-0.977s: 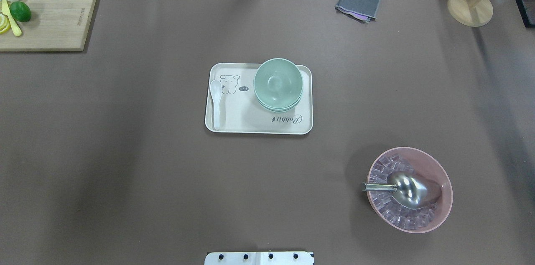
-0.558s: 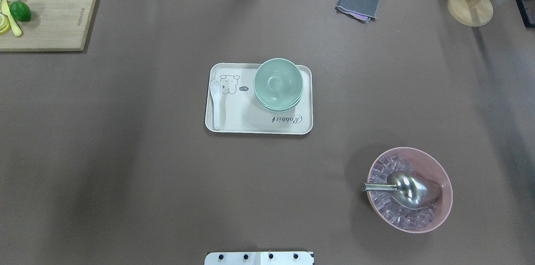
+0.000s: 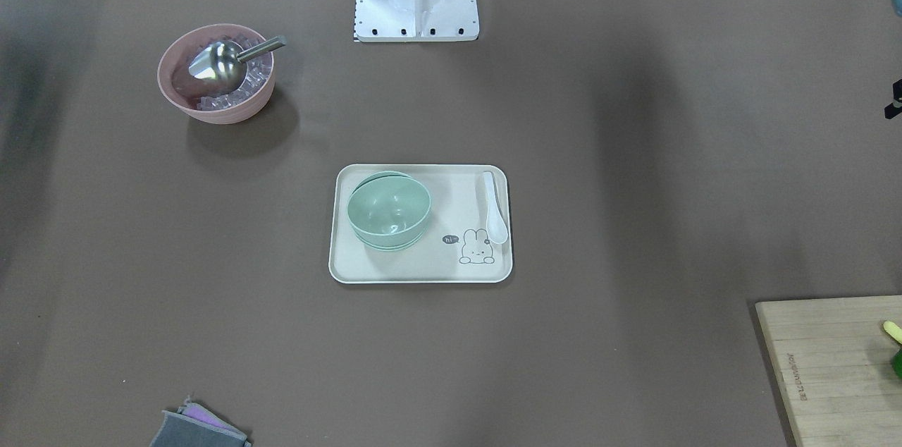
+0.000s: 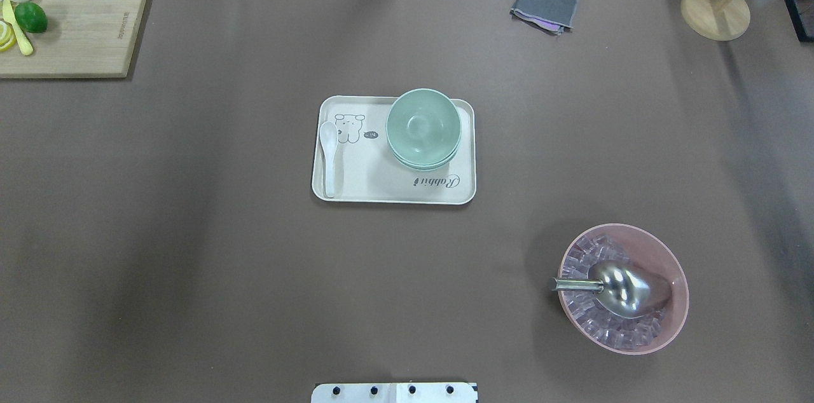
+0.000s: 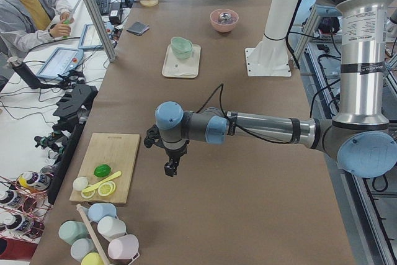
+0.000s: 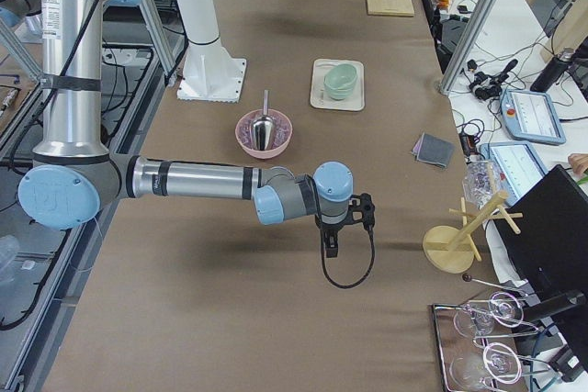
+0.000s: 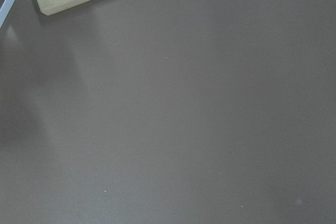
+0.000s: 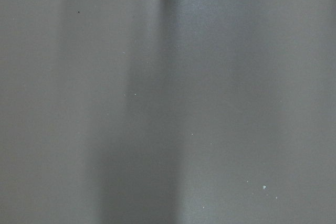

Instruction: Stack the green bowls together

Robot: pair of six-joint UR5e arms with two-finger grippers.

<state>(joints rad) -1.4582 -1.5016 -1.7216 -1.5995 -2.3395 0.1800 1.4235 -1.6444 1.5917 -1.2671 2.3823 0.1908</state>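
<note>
All the green bowls (image 4: 423,126) that I can see sit one inside the other in a single pile. The pile stands on the far right part of the cream tray (image 4: 356,190), in the middle of the desk (image 4: 191,231). A white spoon (image 4: 329,158) lies on the tray's other side, apart from the bowls.

No green bowl sits alone anywhere, so I think the stacking job is done.

The left claw (image 5: 169,168) hangs over the bare desk near the wooden board (image 5: 115,153), far from the tray. The right claw (image 6: 329,249) hangs over the bare desk too, well away from the pink bowl (image 4: 675,320). Both point down and hold nothing. I cannot tell if they are open or closed.

The next move, I think, is just to keep both arms away and not bump the pile.
</note>
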